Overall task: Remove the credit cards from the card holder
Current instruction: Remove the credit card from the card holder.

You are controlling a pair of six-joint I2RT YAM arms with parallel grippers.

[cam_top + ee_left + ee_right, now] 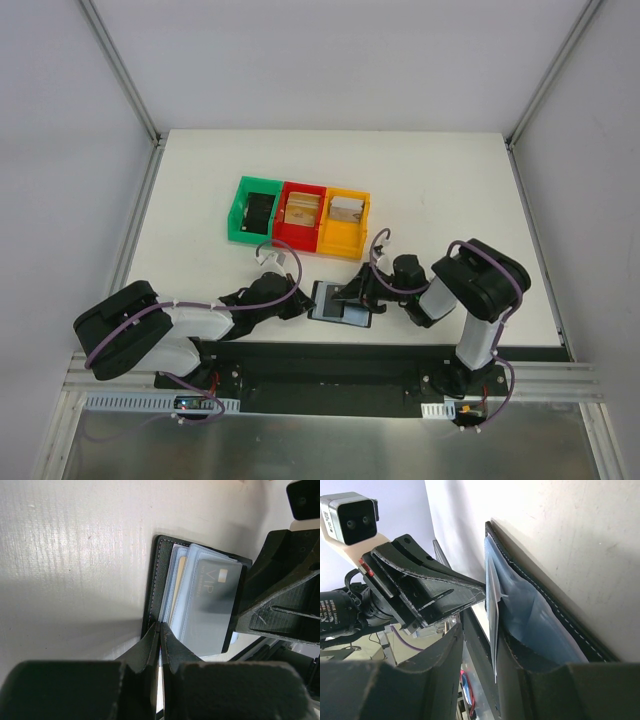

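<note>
Left hand (159,627) found closed at flat black folding card holder (154,580) edge; right hand (480,645) apart, astride clear sleeve (493,615). Judged thin tan-gold credit cards (180,575) stiff, slick; edge-pinch advised.

On the white desk (450,180), a green bin (250,236), a red bin (300,238) and an orange bin (340,245) stand touching in a row just above the frame's centre. Below them, near the desk's lower edge, the card holder (328,302) lies open. The left pincer (300,303) meets its left edge; the right pincer (360,295) is over its right half.
</note>
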